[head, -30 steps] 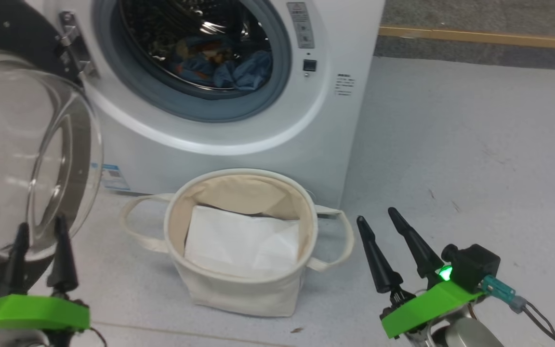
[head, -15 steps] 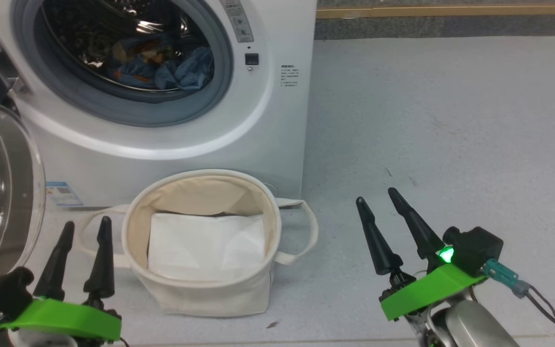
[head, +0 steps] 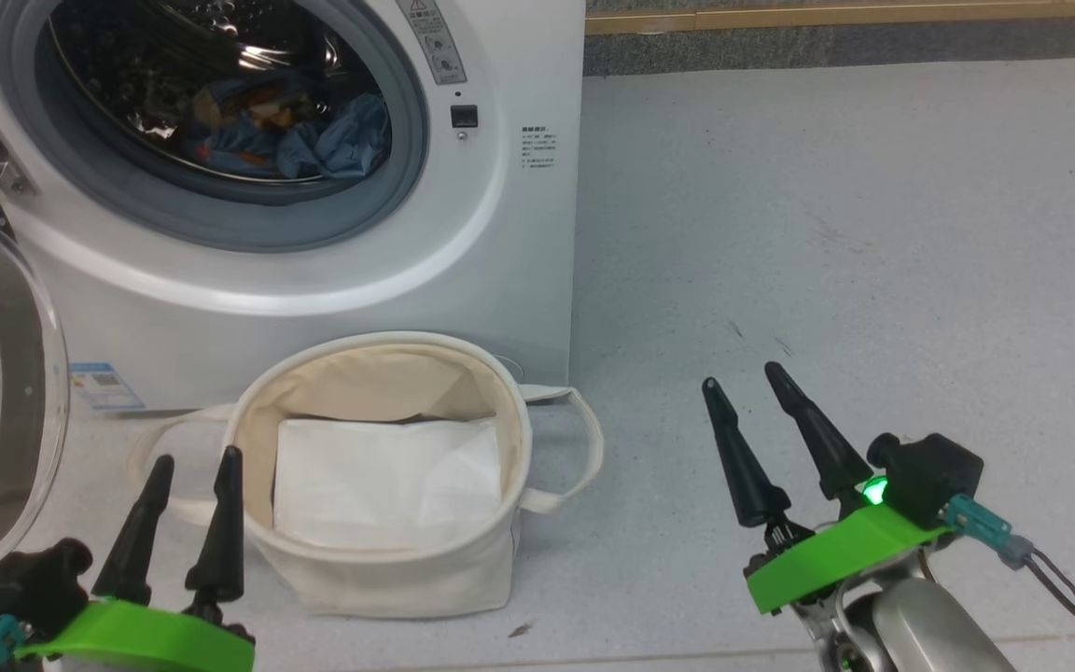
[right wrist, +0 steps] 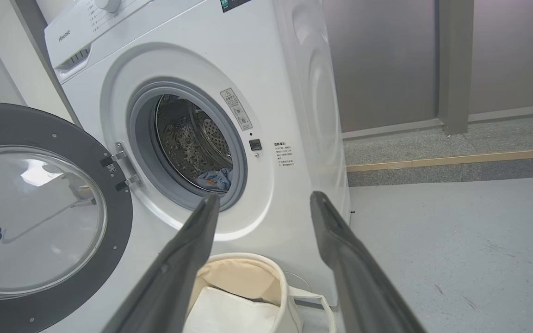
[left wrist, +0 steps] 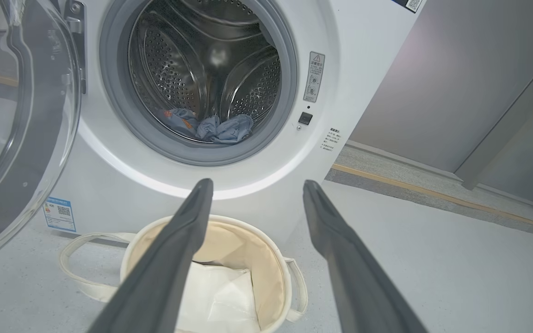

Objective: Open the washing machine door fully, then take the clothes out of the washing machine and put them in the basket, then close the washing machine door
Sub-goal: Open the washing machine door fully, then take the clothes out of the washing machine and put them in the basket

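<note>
Clothes (head: 300, 149) lie bunched at the bottom of the drum (left wrist: 211, 60), close to its front lip and just behind the grey rubber ring (head: 404, 177) of the washing machine (head: 519, 243). They form a small crumpled heap of light-blue fabric with orange patches; how many pieces there are cannot be told. Judging by the folds, the fabric is soft, light and limp. It will probably drape and trail from a pinch, and a loose end could snag on the ring or fall short of the basket (head: 388, 579). Damp cloth would be heavier and would cling to the steel, but whether it is damp cannot be told. The best hold looks to be a raised fold on top of the heap, nearest the mouth. The pinch should go deep enough to gather several layers, not one thin edge.

The door (right wrist: 40, 222) stands swung out on its left hinge, away from the mouth. The basket sits on the floor (head: 827, 233) just in front of the machine, below the mouth, with a white sheet (head: 379, 481) lying flat inside, so the carry should be short and mostly downward.

The left gripper (head: 199, 455) hovers low at the basket's left side, jaws apart and holding nothing. The right gripper (head: 741, 375) is well apart to the basket's right, above the floor, jaws likewise spread and empty.
</note>
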Controlling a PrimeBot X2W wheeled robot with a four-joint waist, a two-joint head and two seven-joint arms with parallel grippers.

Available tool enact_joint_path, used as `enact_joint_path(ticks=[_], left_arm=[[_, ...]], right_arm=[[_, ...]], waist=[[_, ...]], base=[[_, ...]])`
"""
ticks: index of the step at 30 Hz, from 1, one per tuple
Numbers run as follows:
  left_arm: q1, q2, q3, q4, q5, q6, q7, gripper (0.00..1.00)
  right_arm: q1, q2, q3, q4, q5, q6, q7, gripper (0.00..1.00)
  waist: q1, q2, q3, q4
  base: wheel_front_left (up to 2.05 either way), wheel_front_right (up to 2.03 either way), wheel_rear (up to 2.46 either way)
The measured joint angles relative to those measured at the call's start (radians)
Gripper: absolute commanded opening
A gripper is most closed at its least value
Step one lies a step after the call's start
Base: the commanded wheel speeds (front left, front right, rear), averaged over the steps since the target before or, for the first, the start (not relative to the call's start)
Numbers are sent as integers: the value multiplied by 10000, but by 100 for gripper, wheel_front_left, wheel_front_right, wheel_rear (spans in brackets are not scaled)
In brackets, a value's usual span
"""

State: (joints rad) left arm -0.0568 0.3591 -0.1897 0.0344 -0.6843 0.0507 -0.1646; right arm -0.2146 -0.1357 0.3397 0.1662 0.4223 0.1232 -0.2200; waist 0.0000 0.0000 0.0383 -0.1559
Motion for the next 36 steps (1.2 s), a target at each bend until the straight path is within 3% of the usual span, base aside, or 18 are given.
enact_joint_path(ticks=[19, 36], left_arm=[[-19, 10, -167, 107, -13, -69, -29, 100], [-168, 31, -297, 362, 52, 4, -88, 100]], right_arm=[[0, 84, -196, -61, -15, 0, 75, 100], [-12, 207, -167, 6, -12, 0, 56, 100]], waist=[[0, 0, 115, 75], [0, 0, 64, 80]], base=[[17, -9, -7], [169, -143, -27]])
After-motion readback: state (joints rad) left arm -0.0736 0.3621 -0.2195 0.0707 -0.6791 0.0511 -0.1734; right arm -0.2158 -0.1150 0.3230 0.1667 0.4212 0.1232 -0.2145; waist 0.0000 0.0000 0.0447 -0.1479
